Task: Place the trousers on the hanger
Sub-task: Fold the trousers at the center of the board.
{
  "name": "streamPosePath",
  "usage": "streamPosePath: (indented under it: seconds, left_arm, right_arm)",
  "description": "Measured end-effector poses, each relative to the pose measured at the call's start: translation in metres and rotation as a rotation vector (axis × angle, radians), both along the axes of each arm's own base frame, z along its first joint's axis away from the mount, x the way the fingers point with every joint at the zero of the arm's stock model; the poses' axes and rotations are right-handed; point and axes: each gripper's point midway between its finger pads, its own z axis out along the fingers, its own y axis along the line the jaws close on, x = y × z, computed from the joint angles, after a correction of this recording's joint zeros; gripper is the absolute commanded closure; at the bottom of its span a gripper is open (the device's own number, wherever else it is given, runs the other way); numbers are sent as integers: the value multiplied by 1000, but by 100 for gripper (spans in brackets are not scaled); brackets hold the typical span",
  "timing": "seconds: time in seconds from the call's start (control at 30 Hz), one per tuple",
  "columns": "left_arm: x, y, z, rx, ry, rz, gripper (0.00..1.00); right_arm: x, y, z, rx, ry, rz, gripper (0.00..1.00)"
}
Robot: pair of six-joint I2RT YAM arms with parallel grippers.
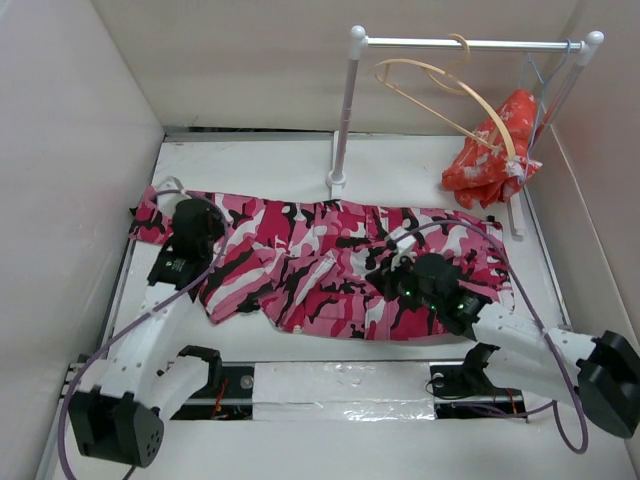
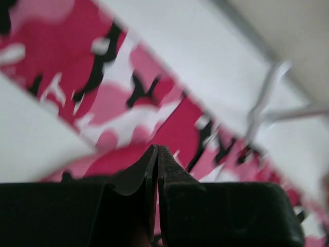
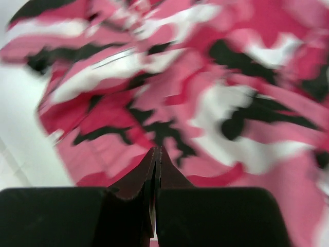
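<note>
Lying flat across bench [image 1: 260, 165]: one trousers [image 1: 330, 265], two tools sitting over it, left tool [image 2: 157, 154] near left end, right tool [image 3: 157, 154] right of middle, both with fingers pressing together. One hanger [image 1: 470, 100] hanging on rack [image 1: 345, 110] behind, one orange-red cloth [image 1: 495, 150] crowding beside it

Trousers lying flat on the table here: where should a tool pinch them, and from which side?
The trousers lie flat, so only an edge offers a pinch. Probably take their left end from above and the left, where its edge meets the table.
</note>
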Motion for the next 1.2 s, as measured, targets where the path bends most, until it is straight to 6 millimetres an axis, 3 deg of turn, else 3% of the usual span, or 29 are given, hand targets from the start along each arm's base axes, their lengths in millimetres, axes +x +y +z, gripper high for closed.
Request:
streamPosePath:
  seconds: [0.07, 0.13, 0.2, 0.27, 0.3, 0.37, 0.47, 0.6, 0.7, 0.87, 1.07, 1.2]
  left_arm:
    - [-10, -9, -51, 17, 169, -53, 100]
    - [-22, -14, -74, 21, 252, -95, 100]
    - [-26, -17, -66, 16, 226, -123, 100]
    - [-27, -20, -44, 16, 157, -150, 100]
    - [-27, -20, -31, 20, 121, -158, 100]
    - [-26, -20, -9, 35, 60, -170, 100]
    - [-29, -18, 11, 61, -11, -179, 100]
    - [-40, -18, 22, 80, -86, -209, 97]
    - [-45, -21, 28, 88, -116, -234, 96]
    - [-46, -27, 32, 95, -138, -274, 95]
    - [-46, -35, 32, 91, -142, -323, 94]
    - [-47, -38, 33, 89, -144, -341, 94]
  right_arm:
    - [-15, 26, -2, -18, 9, 100, 100]
    - [-28, 56, 1, -28, 10, 190, 91]
    - [-34, 90, 5, -35, 11, 266, 82]
    - [-38, 124, 9, -35, 8, 324, 74]
    - [-40, 139, 12, -31, 3, 347, 64]
    - [-41, 165, 15, -18, -8, 378, 57]
    - [-34, 203, 13, -3, -5, 405, 52]
    - [-14, 242, -16, -25, 38, 390, 51]
    - [-2, 257, -46, -50, 86, 361, 51]
    - [10, 257, -88, -86, 162, 298, 44]
    - [17, 259, -88, -77, 172, 262, 43]
    - [20, 258, -88, -75, 168, 247, 32]
